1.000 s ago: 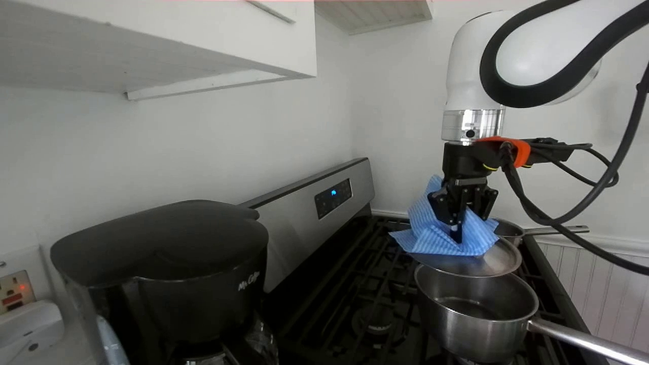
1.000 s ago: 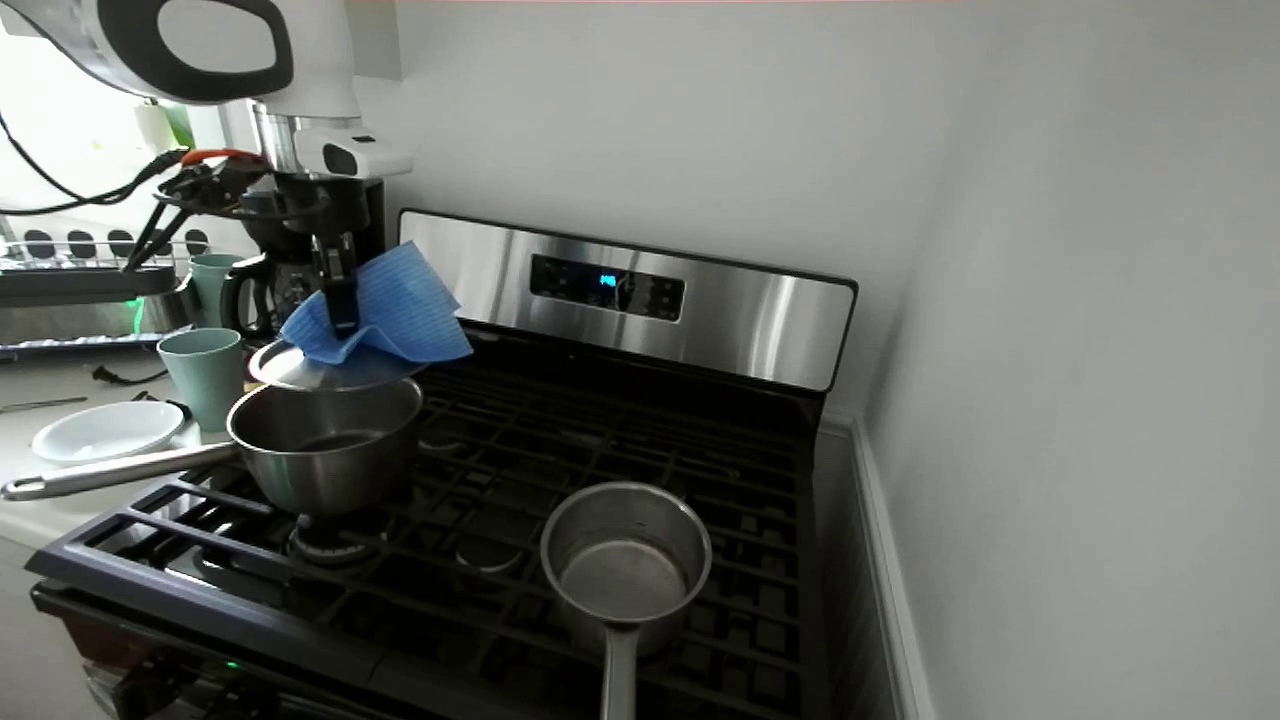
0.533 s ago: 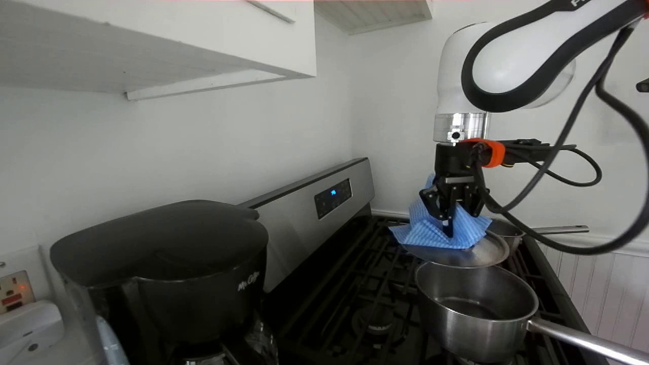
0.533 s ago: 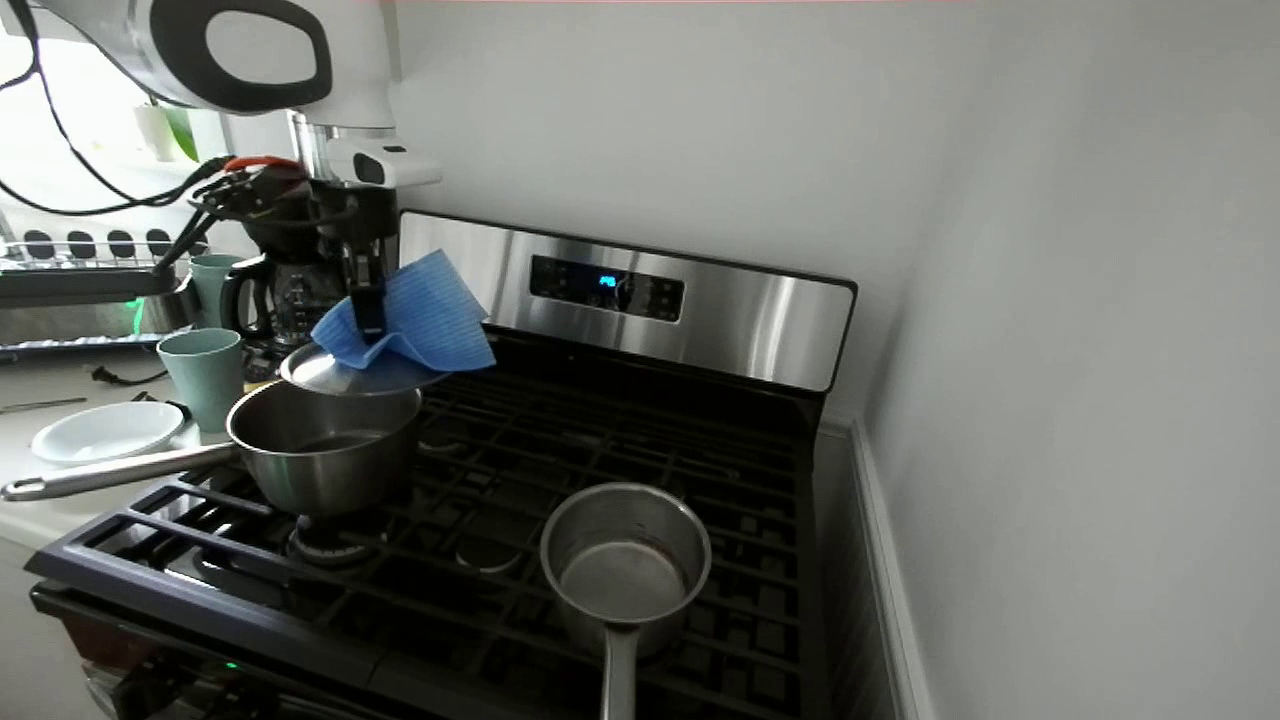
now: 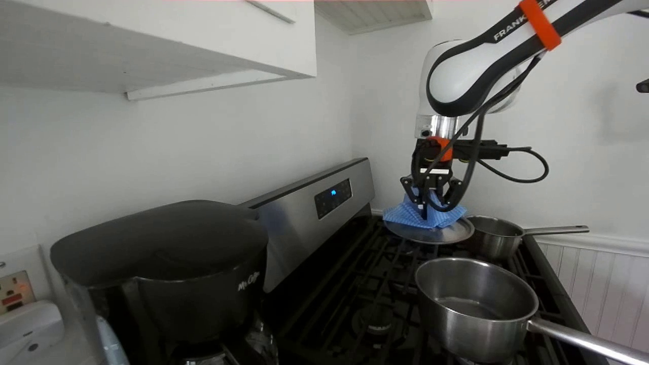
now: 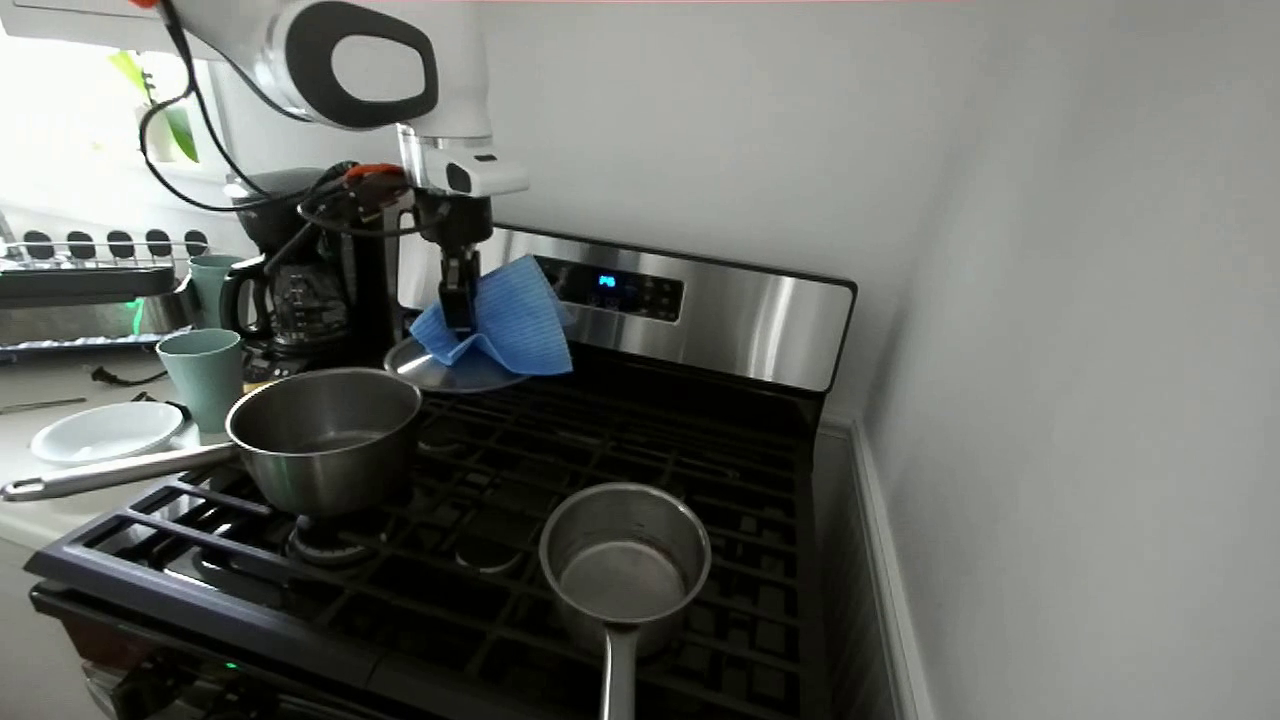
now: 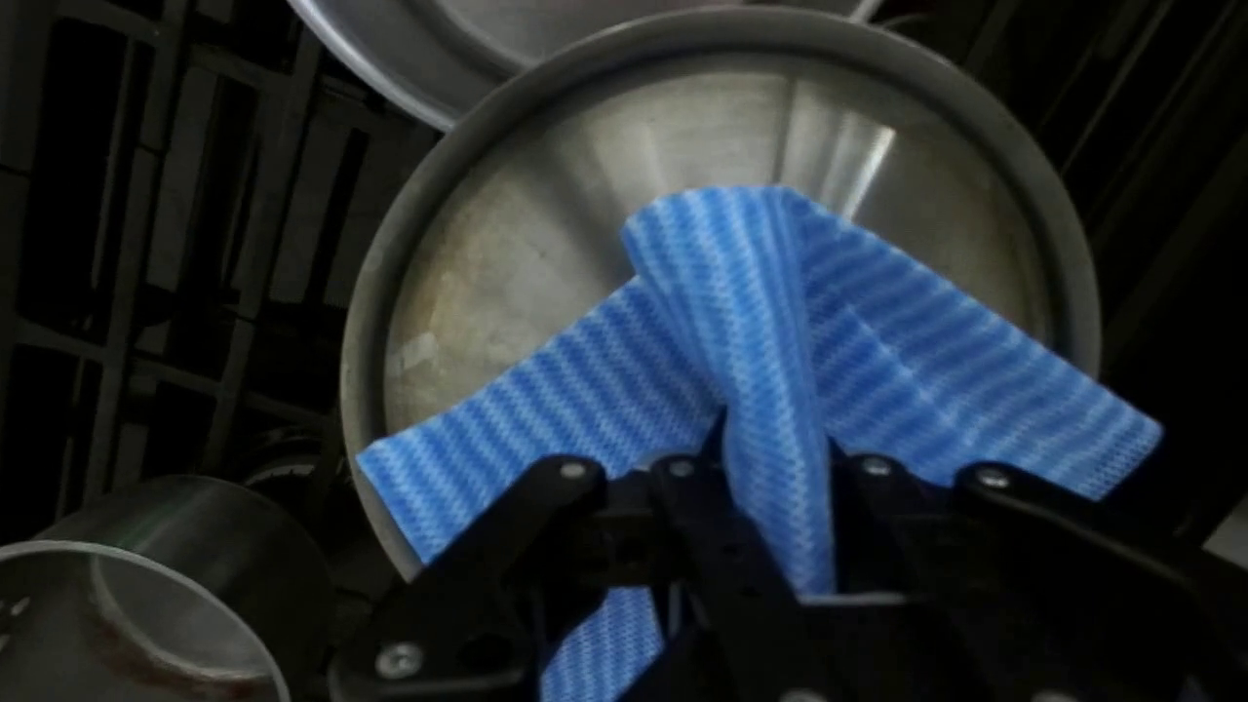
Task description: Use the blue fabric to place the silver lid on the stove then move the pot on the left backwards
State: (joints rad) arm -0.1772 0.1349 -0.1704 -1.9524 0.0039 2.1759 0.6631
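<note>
My gripper (image 5: 430, 209) is shut on the blue fabric (image 5: 403, 215), which is folded between its fingers in the wrist view (image 7: 751, 263). The silver lid (image 5: 451, 234) hangs level under the fabric, above the back of the stove. The lid's handle is hidden by the fabric. The lid also shows in an exterior view (image 6: 445, 378), behind and right of the larger pot (image 6: 320, 475), and fills the middle of the wrist view (image 7: 497, 322). The larger pot stands uncovered on the front left burner (image 6: 330, 545); its rim shows at the top of the wrist view (image 7: 390, 68).
A smaller pot (image 6: 625, 580) stands on the right of the stove grate (image 6: 470, 620), handle toward the front. The control panel (image 6: 740, 330) rises behind the lid. A coffee maker (image 5: 162, 263), green cup (image 6: 205, 375) and white bowl (image 6: 110, 430) stand on the left counter.
My gripper, fabric and lid have moved together, away from above the larger pot, rightward in an exterior view, over the back of the stove. The pots have not moved.
</note>
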